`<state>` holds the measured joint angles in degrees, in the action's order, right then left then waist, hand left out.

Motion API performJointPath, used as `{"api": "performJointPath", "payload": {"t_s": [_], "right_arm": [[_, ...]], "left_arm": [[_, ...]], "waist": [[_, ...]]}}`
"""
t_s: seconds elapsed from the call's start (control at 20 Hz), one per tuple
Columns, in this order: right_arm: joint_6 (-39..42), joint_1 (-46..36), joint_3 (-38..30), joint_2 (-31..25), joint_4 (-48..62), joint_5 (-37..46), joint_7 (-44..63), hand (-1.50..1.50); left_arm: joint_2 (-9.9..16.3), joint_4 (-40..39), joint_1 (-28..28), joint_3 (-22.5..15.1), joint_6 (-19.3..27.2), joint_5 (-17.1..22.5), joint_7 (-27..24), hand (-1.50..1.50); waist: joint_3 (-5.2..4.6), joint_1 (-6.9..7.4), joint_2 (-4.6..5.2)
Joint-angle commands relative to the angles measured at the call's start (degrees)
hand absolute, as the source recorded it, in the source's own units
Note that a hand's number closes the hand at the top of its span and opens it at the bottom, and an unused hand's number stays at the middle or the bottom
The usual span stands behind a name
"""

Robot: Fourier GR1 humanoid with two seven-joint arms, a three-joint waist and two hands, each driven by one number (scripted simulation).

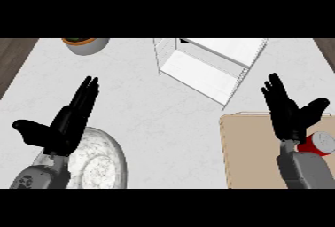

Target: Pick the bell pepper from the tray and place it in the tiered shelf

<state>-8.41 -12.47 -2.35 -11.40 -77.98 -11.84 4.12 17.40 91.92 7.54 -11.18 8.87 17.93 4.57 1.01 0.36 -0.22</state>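
Task not yet begun: the bell pepper [321,143] is seen on the tray [252,146], partly hidden beside the right hand [286,116], whose fingers are straight, thumb spread. The left hand [65,122] is likewise unclenched, holding nothing. The tiered shelf [206,62] is unfilled; grasp, carry and placement are judged outstanding

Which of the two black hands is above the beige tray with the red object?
The right hand, open, is above the tray, beside the red bell pepper. The left hand is over the marbled plate instead.

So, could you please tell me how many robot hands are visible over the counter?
2. The left hand is open above the marbled plate; the right hand is open over the tray.
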Motion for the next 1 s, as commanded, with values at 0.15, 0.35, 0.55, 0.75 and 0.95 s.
{"api": "performJointPath", "payload": {"t_s": [0.15,0.35,0.55,0.75,0.95], "right_arm": [[-11.88,1.21,-4.27,-1.93,-8.26,7.44,-6.59,1.5],[-29.32,9.53,-15.06,-8.52,-0.78,18.19,-2.93,1.5],[-43.48,13.03,-7.25,3.36,-10.09,28.63,-4.58,-1.5],[-47.8,17.93,1.66,10.05,-15.33,39.65,2.81,-1.5],[-46.55,25.91,0.42,9.06,-16.46,52.78,14.08,-1.5]], "left_arm": [[6.4,-4.08,-5.93,5.55,1.93,-3.29,1.08,0.0],[8.82,-6.21,-9.42,8.23,2.58,-3.07,1.85,0.0],[9.88,-8.53,-8.14,8.69,-0.25,-2.23,2.39,0.0],[9.69,-9.12,-11.5,9.6,-3.27,-1.37,-1.78,0.0],[10.29,-9.14,-11.06,9.89,-2.79,-1.8,-0.61,0.0]], "waist": [[-1.11,-1.15,-0.16],[-1.8,-4.72,0.88],[-1.27,-1.95,0.1],[-1.23,-0.5,0.09],[-1.51,-1.33,0.17]]}}
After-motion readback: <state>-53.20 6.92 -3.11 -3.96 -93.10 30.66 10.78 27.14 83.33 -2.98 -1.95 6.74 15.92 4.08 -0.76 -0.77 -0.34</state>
